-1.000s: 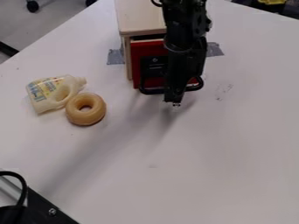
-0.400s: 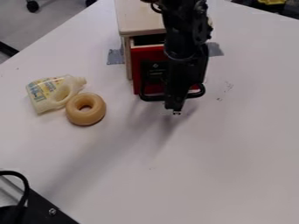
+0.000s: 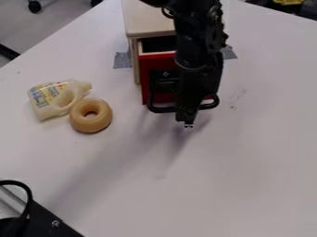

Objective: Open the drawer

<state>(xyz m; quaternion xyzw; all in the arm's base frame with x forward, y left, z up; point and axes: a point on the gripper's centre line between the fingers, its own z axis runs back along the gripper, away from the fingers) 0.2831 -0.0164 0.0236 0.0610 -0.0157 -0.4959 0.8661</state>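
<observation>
The black gripper (image 3: 188, 124) hangs down in front of the wooden cabinet, its tip just past the black handle (image 3: 162, 109) and low over the white table. The drawer (image 3: 146, 76) has a red front and stands partly pulled out, with a dark gap showing behind its top edge. The handle runs behind the gripper and shows on both sides of it. Where the gripper meets the handle is hidden by the gripper's own body.
A wooden cabinet top (image 3: 145, 18) lies behind the drawer, with grey tape (image 3: 123, 59) beside its base. To the left, a pale toy bottle (image 3: 53, 106) lies next to a tan ring (image 3: 80, 121). A black bracket with a cable (image 3: 25, 199) occupies the lower left corner.
The gripper has moved toward the camera, down the view. The drawer's red front has come out with it, and the dark opening behind it has widened.
</observation>
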